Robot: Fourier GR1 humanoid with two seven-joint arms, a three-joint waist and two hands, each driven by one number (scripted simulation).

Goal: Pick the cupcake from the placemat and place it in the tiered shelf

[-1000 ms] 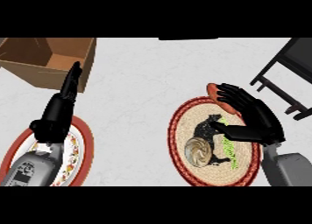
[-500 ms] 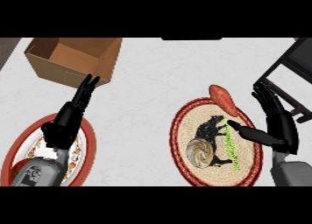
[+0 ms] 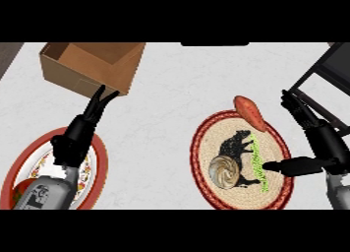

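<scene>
White speckled counter (image 3: 170, 113) fills the view from above. On its right part lies a round woven placemat (image 3: 269, 194) with a red border and a black animal figure in the middle. The cupcake (image 3: 224, 171), with swirled cream-coloured frosting, stands on the lower left part of this placemat, partly over the animal figure. A thin green strip (image 3: 257, 160) runs on the mat just to the right of the cupcake. An orange sweet potato (image 3: 249, 112) lies across the upper rim of the placemat.

The right hand (image 3: 324, 142) is at the right edge of the placemat. Its fingers are straight and point up, toward the dark tiered shelf (image 3: 337, 83) in the upper right corner, while its thumb (image 3: 290, 166) reaches left over the mat and ends near the green strip. The hand is spread and holds nothing; the cupcake is to the left of the thumb tip, near it but apart.

The left hand (image 3: 76, 138) rests over a red-rimmed plate (image 3: 100, 167) at the lower left, fingers straight, spread apart in a V and pointing up to a brown cardboard box (image 3: 94, 66), which stands open in the upper left.
</scene>
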